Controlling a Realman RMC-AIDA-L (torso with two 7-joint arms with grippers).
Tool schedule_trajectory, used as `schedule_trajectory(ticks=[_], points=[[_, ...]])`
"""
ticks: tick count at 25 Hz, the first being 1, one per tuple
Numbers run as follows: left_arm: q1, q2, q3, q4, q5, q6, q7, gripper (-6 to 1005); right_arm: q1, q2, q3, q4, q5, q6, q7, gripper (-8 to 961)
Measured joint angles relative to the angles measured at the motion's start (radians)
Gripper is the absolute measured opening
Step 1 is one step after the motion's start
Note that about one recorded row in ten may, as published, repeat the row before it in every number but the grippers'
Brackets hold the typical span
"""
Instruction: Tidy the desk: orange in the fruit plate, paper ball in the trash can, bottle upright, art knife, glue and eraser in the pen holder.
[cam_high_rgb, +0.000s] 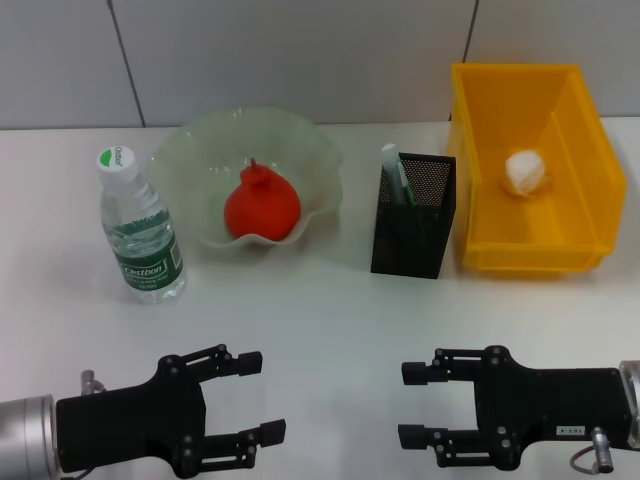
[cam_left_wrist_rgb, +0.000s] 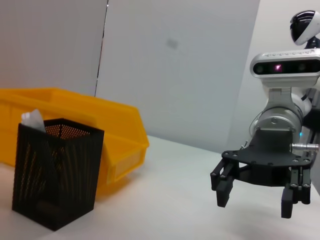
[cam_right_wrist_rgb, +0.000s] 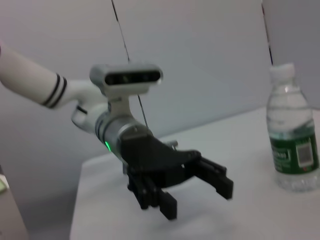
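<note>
Both hands hover above the surface (cam_high_rgb: 320, 330), spread and holding nothing: left hand (cam_high_rgb: 255, 398), right hand (cam_high_rgb: 418, 405). Well beyond the right hand, the trash can (cam_high_rgb: 585, 170) holds the paper ball (cam_high_rgb: 526, 172). Beyond the left, the plate (cam_high_rgb: 320, 160) cradles the orange (cam_high_rgb: 262, 206), with the bottle (cam_high_rgb: 140, 230) upright beside it. Between and beyond them, the holder (cam_high_rgb: 414, 225) shows the knife (cam_high_rgb: 395, 170); glue and eraser are probably inside, unseen. Tidying looks finished; next calls only for staying parked.
</note>
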Motion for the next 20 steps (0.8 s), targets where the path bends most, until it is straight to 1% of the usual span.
schedule_trajectory(ticks=[8,11,17,20], points=[[0.008,0.012,0.0,0.008,0.024,-0.006,-0.005,812,0.0,0.0,0.007,-0.004,-0.01,0.028,0.002,680],[0.007,0.02,0.0,0.008,0.026,-0.006,-0.004,813,0.005,0.005,0.006,-0.003,-0.01,0.035,0.002,680],[0.004,0.043,0.0,0.012,0.026,-0.002,-0.001,812,0.018,0.009,0.006,0.005,-0.006,0.057,0.002,680],[0.001,0.046,0.0,0.012,0.03,-0.001,-0.004,812,0.023,0.009,0.006,0.012,-0.005,0.059,0.003,679]])
